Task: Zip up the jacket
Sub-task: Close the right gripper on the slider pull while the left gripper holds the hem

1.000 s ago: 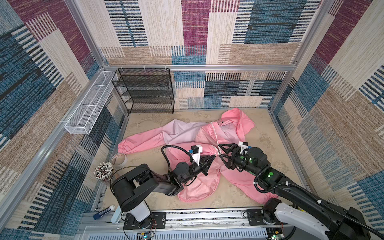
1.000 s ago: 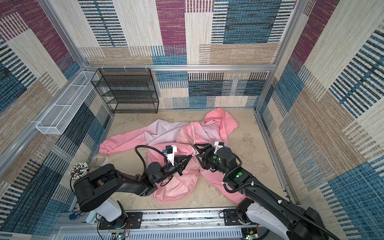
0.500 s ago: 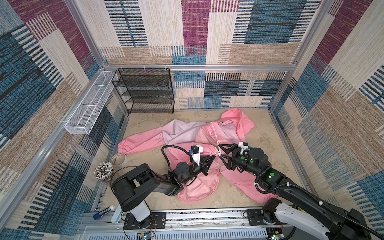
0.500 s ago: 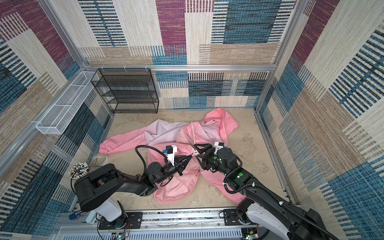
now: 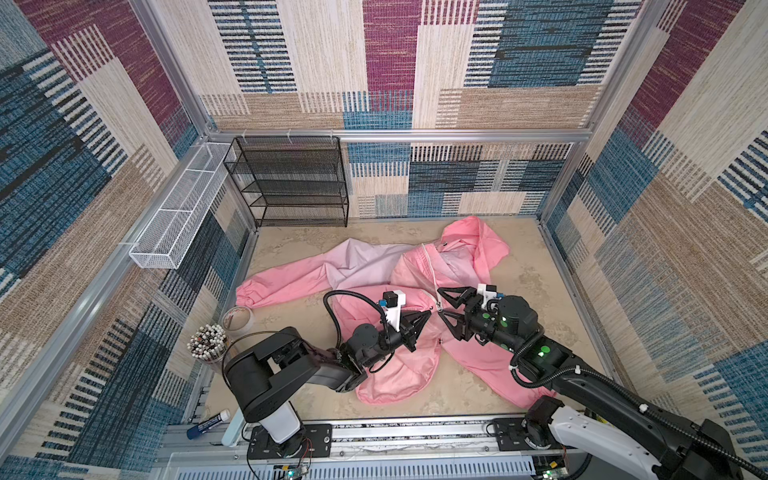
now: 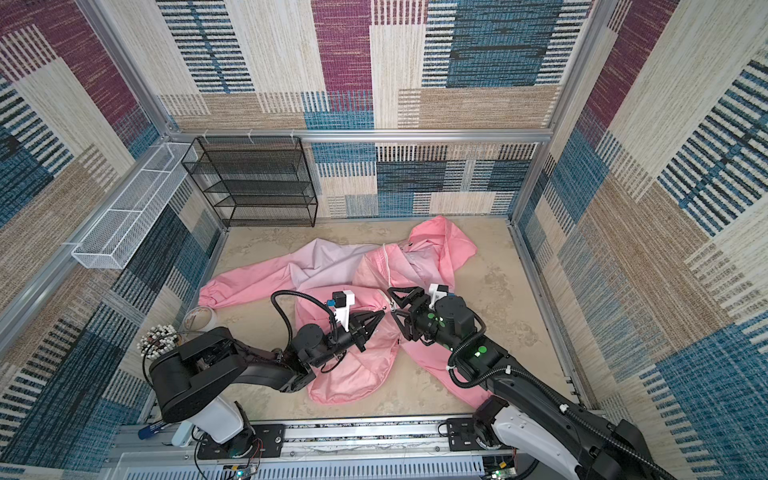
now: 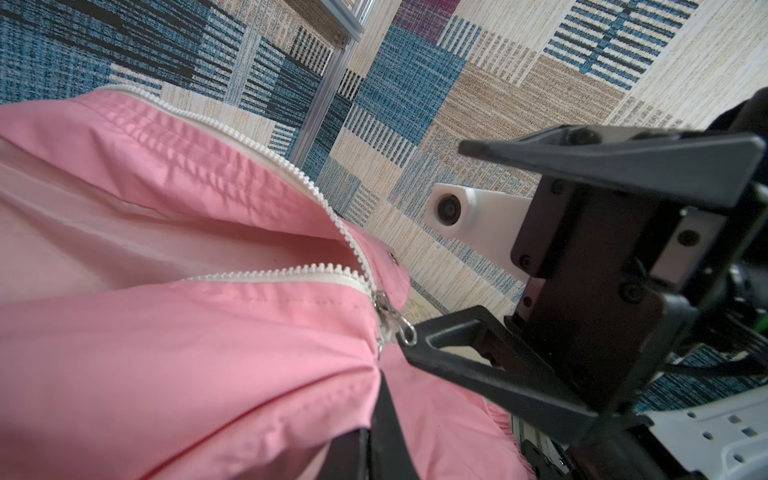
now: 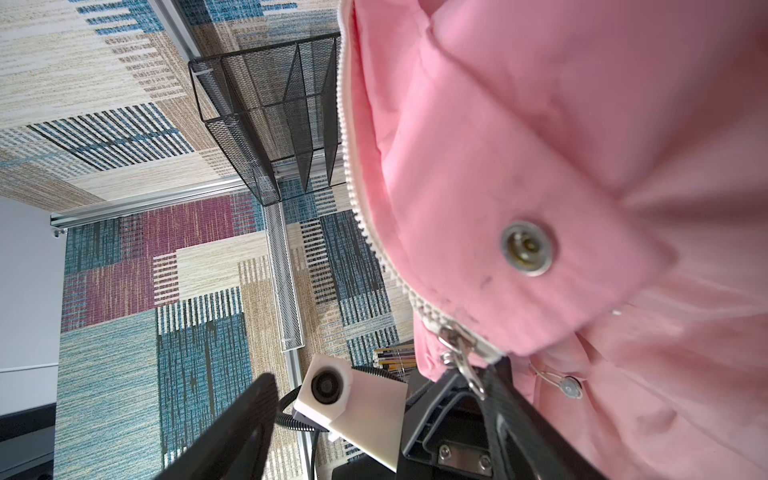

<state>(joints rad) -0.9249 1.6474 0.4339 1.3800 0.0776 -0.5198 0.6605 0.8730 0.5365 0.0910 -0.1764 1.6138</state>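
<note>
Jacket (image 5: 395, 374): lies rumpled across middle of desk (image 5: 519, 270), hood toward back right corner. Left claw (image 5: 429, 313): pinches jacket just below zipper pull (image 7: 406, 332), seemingly to keep it taut. Right claw (image 5: 440, 306): stands spread around that pull, one finger (image 7: 415, 347) touching it, probably poised to grab.

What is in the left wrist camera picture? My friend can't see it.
A pink jacket has its white zipper open in a V that meets at a silver slider. The right end effector stands open, one black finger right beside the slider's ring; the left end effector is shut on nearby fabric.
</note>
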